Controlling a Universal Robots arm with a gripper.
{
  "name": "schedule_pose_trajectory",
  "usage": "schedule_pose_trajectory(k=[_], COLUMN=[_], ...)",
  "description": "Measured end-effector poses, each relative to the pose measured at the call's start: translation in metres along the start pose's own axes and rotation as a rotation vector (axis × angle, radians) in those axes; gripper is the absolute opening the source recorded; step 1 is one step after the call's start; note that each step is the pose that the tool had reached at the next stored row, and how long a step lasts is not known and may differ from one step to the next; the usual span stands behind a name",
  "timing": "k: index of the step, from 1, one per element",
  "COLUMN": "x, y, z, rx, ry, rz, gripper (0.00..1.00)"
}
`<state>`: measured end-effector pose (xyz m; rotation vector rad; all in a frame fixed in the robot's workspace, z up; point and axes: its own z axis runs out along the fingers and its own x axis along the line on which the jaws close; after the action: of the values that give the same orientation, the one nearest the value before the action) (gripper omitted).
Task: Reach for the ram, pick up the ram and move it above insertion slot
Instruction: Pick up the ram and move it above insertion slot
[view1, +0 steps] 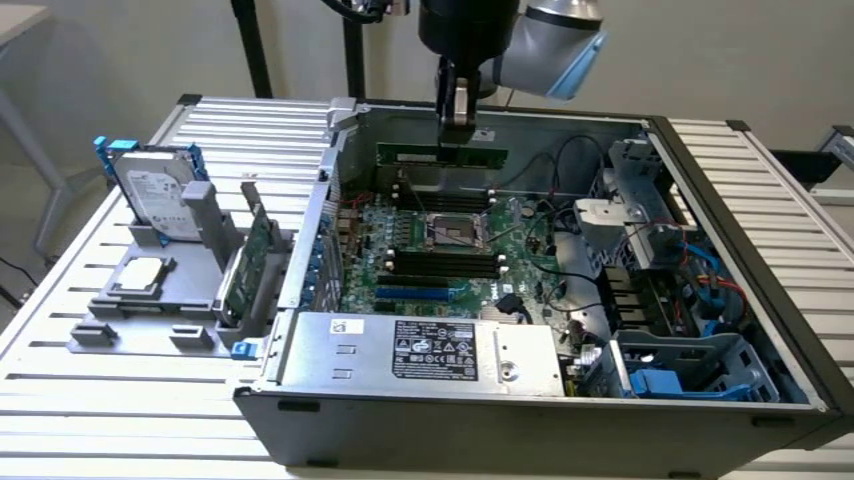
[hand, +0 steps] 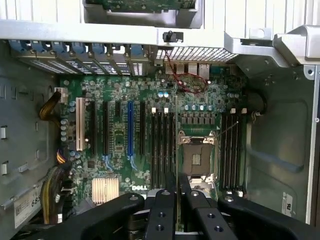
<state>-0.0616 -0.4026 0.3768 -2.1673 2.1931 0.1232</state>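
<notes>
The black pincer (view1: 455, 135) is clamped on the slim green ram stick (view1: 442, 155), holding it level above the green motherboard (view1: 447, 255) inside the open grey computer case (view1: 534, 420), near the case's far wall

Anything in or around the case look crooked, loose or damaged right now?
Nothing stands out. The tool holds the ram level above the motherboard, inside the open case. The hard drive stands upright in its holder outside the case.
</notes>
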Motion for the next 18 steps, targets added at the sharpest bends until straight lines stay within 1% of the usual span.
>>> schedule_pose_trajectory(k=[4, 11, 13, 18], x=[-0.005, -0.01, -0.011, -0.012], y=[-0.0066, -0.0184, -0.0195, -0.0196], z=[0.0038, 0.0093, 0.0108, 0.011], rx=[0.0002, 0.001, 0.0015, 0.0016], ry=[-0.0001, -0.0002, -0.0001, 0.0003], rz=[0.001, 0.01, 0.013, 0.013], gripper=[0.14, 0.14, 0.14, 0.14])
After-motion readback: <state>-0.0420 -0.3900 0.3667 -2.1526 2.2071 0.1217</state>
